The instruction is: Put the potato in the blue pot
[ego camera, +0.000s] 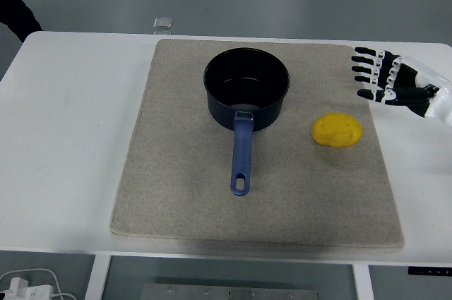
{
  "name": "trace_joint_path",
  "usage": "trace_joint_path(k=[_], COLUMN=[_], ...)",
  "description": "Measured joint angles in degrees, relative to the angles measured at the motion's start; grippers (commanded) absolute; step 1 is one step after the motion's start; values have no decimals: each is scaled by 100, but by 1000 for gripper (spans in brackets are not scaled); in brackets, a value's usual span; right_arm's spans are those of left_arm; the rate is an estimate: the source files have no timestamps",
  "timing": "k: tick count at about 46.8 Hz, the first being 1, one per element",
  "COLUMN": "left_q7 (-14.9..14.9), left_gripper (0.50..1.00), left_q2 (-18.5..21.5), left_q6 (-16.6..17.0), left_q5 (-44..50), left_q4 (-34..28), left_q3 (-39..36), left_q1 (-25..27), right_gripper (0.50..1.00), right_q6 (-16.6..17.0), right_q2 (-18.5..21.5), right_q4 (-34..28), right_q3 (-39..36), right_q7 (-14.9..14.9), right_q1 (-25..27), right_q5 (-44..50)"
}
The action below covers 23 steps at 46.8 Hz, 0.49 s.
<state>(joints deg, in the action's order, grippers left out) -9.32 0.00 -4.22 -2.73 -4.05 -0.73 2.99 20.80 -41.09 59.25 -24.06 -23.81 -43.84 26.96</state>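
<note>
A yellow potato (337, 130) lies on the grey mat (176, 194), right of the pot. The dark blue pot (246, 87) stands at the mat's upper middle, empty inside, with its blue handle (241, 157) pointing toward the near edge. My right hand (374, 78) comes in from the right edge with its fingers spread flat and holding nothing. It hovers above and to the right of the potato, apart from it. No left arm shows.
A small clear square object (163, 24) sits at the table's far edge. A person's dark sleeve (15, 10) shows at the top left corner. White cables and a plug (28, 286) lie on the floor at the bottom left.
</note>
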Motion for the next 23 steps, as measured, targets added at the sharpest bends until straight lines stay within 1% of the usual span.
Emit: trace_joint_path(k=[5, 11, 14, 20, 23], left_q7=[0, -1, 0, 0, 0], left_gripper=[996, 996, 996, 996, 996], left_q2=[0, 0, 0, 0, 0], left_q6=[-1, -9, -10, -10, -10], left_q5=[0, -6, -8, -9, -9], left_q4=[-18, -40, -43, -43, -51], left_q3=[1, -5, -6, -6, -6], left_q1=[0, -1, 0, 0, 0], right_gripper=[930, 930, 930, 930, 930], right_q6=[-333, -635, -850, -1428, -1651], right_q2=[48, 86, 116, 322, 387], right_q4=[15, 61, 67, 94, 154], right_q3=[-39, -64, -42, 5, 9], right_q7=[-163, -354, -399, -661, -696], right_q1=[179, 207, 221, 395, 503], right_q5=[129, 269, 533, 1348, 1666])
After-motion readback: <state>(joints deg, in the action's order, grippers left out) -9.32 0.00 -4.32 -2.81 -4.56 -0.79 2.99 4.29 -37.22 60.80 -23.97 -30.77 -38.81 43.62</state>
